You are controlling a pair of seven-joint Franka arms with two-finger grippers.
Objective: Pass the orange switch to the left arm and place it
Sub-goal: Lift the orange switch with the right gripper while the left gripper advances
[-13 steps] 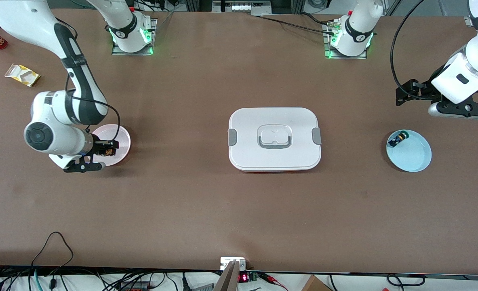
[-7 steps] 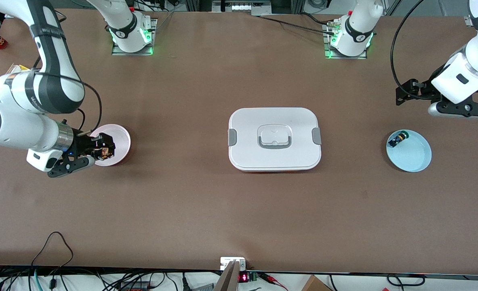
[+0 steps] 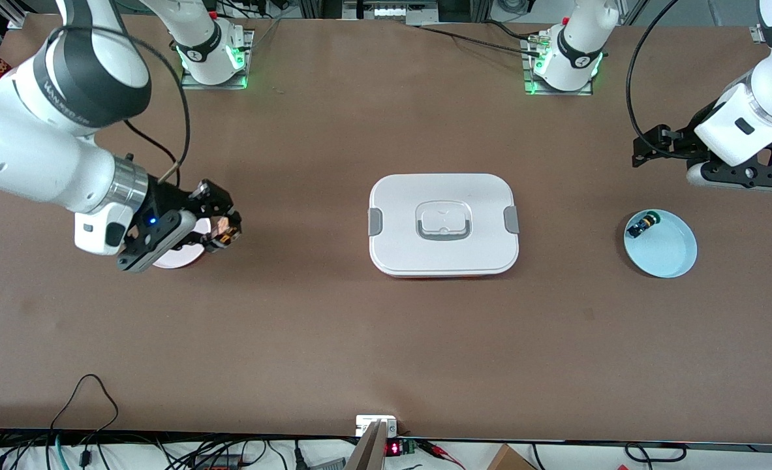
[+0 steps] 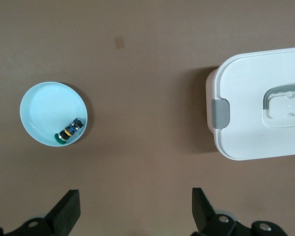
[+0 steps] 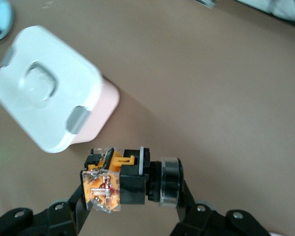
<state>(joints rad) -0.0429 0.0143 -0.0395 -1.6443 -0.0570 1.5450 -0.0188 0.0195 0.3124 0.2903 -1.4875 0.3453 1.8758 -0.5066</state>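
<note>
My right gripper (image 3: 219, 228) is shut on the orange switch (image 3: 224, 230), a small black button with an orange body, and holds it in the air over the edge of the pink plate (image 3: 171, 258). The right wrist view shows the orange switch (image 5: 130, 181) clamped between the fingers. The white box (image 3: 444, 224) with grey clips lies at the table's middle; it also shows in the right wrist view (image 5: 54, 105) and in the left wrist view (image 4: 265, 103). My left gripper (image 4: 135, 211) is open and empty, up over the table near the light blue plate (image 3: 666, 251).
The light blue plate holds a small black switch with blue-green parts (image 3: 641, 225), also in the left wrist view (image 4: 70, 132). The arm bases (image 3: 213, 55) stand along the table's back edge. Cables lie along the front edge.
My right gripper has lifted off the pink plate with the orange switch and moved up and toward the box. My left gripper has barely shifted.
</note>
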